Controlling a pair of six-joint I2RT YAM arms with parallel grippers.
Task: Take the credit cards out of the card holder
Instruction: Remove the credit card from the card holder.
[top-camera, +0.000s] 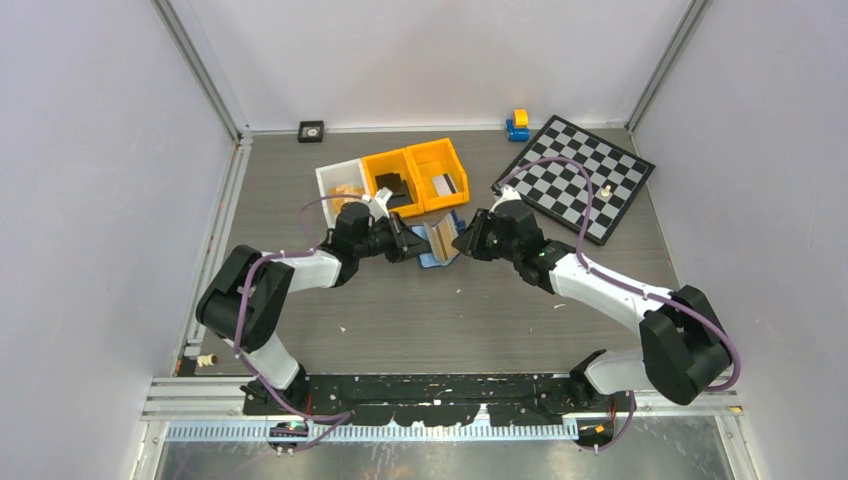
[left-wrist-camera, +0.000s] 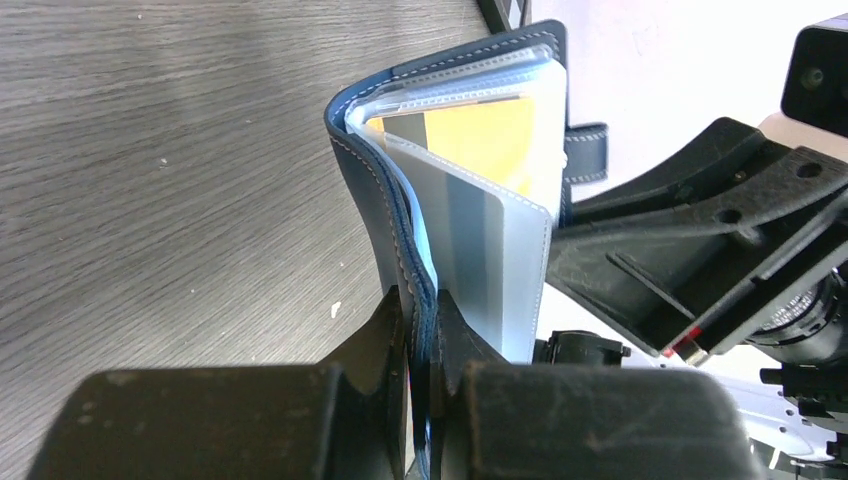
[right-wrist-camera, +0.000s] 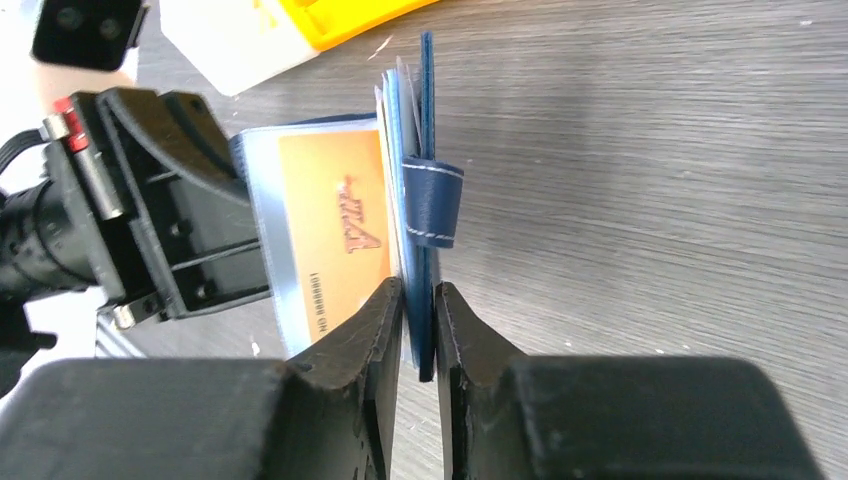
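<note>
The navy card holder (top-camera: 438, 243) is held open above the table between my two grippers. My left gripper (top-camera: 412, 245) is shut on one navy cover (left-wrist-camera: 385, 190). My right gripper (top-camera: 463, 243) is slightly open around the other navy cover (right-wrist-camera: 427, 150), just below the snap tab (right-wrist-camera: 432, 202). A tan/gold credit card (right-wrist-camera: 335, 240) sits in a clear plastic sleeve between the covers; it also shows in the left wrist view (left-wrist-camera: 487, 140). A light grey sleeve (left-wrist-camera: 480, 265) lies in front of it. I see a dark card in the left orange bin.
Two orange bins (top-camera: 417, 178) and a white bin (top-camera: 340, 185) stand just behind the holder. A chessboard (top-camera: 578, 175) lies at the back right, with a small blue and yellow toy (top-camera: 517, 125) to the left of its back corner. A black square item (top-camera: 311, 131) sits at the back left.
</note>
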